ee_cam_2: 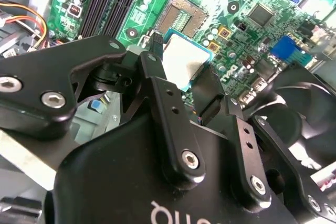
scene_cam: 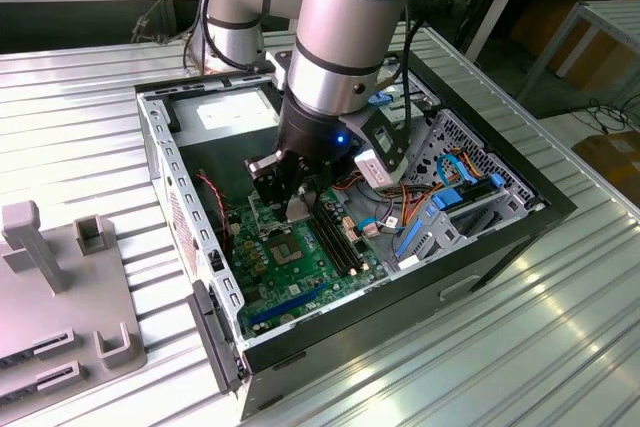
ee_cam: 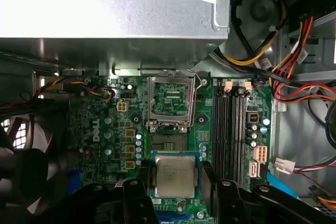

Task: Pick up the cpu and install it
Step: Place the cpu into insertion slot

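Exterior view: tool [scene_cam: 288, 199] is down inside the open case [scene_cam: 520, 222] on the bench [scene_cam: 560, 347], above the motherboard [scene_cam: 290, 267]. The power supply [scene_cam: 235, 112] lies at 11 o'clock from the tool. In both wrist views the fingers [ee_cam: 137, 195] pinch the cpu [ee_cam: 175, 177] by two opposite edges, metal top showing. The cpu is held near the open socket [ee_cam: 169, 103], not seated in it. Memory slots [ee_cam: 231, 129] run just beside the socket.

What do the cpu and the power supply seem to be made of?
The cpu: probably a metal lid, dull silver-grey with a soft sheen, over a green board rim. The power supply: likely bare sheet metal, matte grey, with folded edges.
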Robot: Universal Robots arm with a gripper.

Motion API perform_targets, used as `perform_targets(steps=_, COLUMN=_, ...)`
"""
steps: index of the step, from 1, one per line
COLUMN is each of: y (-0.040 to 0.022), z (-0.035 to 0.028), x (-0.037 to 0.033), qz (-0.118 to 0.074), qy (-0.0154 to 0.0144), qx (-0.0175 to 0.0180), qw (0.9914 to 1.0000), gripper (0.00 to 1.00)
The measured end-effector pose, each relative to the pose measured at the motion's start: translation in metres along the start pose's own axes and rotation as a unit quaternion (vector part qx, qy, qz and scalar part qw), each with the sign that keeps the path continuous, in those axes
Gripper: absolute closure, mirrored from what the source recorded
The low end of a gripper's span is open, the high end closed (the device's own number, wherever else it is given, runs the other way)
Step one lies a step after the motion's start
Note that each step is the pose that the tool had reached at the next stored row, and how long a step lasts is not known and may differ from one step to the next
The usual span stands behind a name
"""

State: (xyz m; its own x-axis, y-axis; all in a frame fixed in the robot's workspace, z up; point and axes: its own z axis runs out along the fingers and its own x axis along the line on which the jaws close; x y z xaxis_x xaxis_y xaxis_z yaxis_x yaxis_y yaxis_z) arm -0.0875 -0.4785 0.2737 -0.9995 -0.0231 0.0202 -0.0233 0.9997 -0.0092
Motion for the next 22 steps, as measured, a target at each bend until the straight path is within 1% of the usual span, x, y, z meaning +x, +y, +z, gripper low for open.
perform_targets(steps=2, y=0.0001, z=0.0066, x=-0.0002, qz=0.000, qy=0.0000, qx=0.0000, qw=1.00000, gripper=0.53)
perform_targets(steps=5, y=0.0001, z=0.0133, x=-0.0003, qz=0.000, qy=0.0000, qx=-0.0001, qw=1.00000, gripper=0.53)
perform_targets(steps=16, y=0.0001, z=0.0141, x=-0.0003, qz=0.000, qy=0.0003, qx=-0.0048, qw=0.99999, gripper=0.53)
perform_targets(steps=22, y=0.0001, z=0.0144, x=-0.0003, qz=0.000, qy=0.0003, qx=-0.0068, qw=0.99998, gripper=0.53)
